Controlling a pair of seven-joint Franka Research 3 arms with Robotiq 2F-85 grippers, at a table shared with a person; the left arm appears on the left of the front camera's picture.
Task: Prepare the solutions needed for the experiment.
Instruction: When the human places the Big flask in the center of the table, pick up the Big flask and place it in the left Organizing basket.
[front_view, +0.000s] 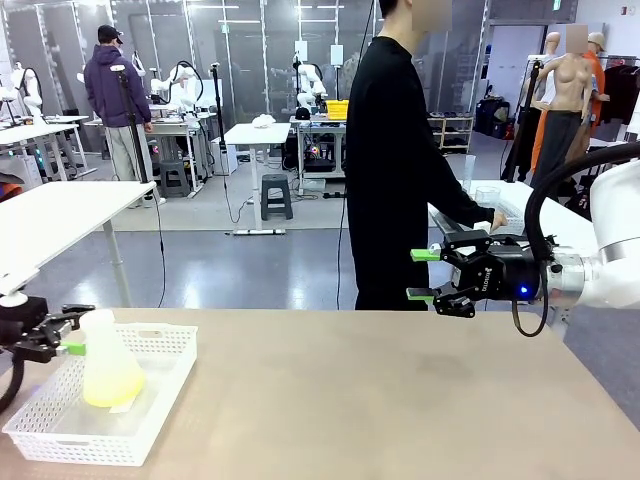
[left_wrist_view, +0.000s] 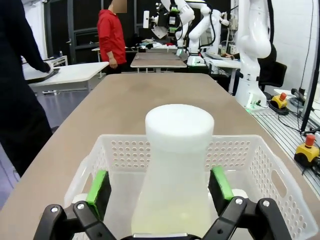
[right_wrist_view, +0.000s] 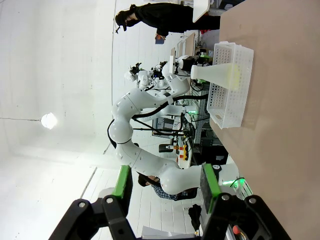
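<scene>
Front view: flask (front_view: 108, 362) stands upright in the white basket (front_view: 150, 420) at the table's near left corner, pale yellow-green solutions (front_view: 110, 385) pooled in its base. Left gripper (front_view: 62, 330) is level with the flask neck, coming in sideways from the left edge, one green pad just at the neck. Right gripper (front_view: 424, 275) hangs well apart over the far right of the table, part open, holding nothing. Left arm is clearly the nearer.

Left wrist view: flask neck (left_wrist_view: 179, 145) sits dead centre between the green pads (left_wrist_view: 98, 186), long axis vertical. Fingers wide, bracketing the neck; gaps both sides, no contact that I can tell.

Right wrist view: right gripper's pads (right_wrist_view: 123, 181) partly spread, nothing between them. Basket and flask (right_wrist_view: 220, 73) lie far off along the table.
</scene>
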